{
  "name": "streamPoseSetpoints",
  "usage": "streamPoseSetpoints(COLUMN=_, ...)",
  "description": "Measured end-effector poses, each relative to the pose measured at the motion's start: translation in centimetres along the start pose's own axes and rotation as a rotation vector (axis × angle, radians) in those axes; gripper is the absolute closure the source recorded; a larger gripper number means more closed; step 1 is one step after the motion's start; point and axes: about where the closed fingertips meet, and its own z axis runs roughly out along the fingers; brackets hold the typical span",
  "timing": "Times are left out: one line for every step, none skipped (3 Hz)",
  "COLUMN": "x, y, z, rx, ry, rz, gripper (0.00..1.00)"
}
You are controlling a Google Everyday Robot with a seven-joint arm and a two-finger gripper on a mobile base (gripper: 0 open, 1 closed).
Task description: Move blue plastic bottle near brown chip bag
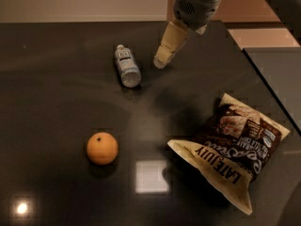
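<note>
The blue plastic bottle (127, 66) lies on its side on the dark table, white cap pointing away, in the upper middle of the camera view. The brown chip bag (233, 146) lies flat at the lower right, far from the bottle. My gripper (161, 61) hangs from the arm at the top and sits just right of the bottle, above the table. It holds nothing that I can see.
An orange (102, 148) rests on the table at the lower left. The dark table (56, 93) ends at its right edge near a grey floor area (277, 74). A bright light reflection (151, 176) shows on the tabletop.
</note>
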Motion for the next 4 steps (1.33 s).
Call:
streamPoseSetpoints(x=-2.0, y=-0.3, z=1.2, rx=0.055, ry=0.025, rz=0.109, gripper=0.00)
streamPoseSetpoints(x=-3.7, y=-1.1, z=2.0, rx=0.093, ry=0.044, rz=0.204, gripper=0.00)
streamPoseSetpoints(x=-6.0, y=-2.4, z=2.7, rx=0.101, ry=0.019, rz=0.280, gripper=0.00)
streamPoseSetpoints(x=-6.1, y=-2.4, z=2.8, rx=0.101, ry=0.016, rz=0.279, gripper=0.00)
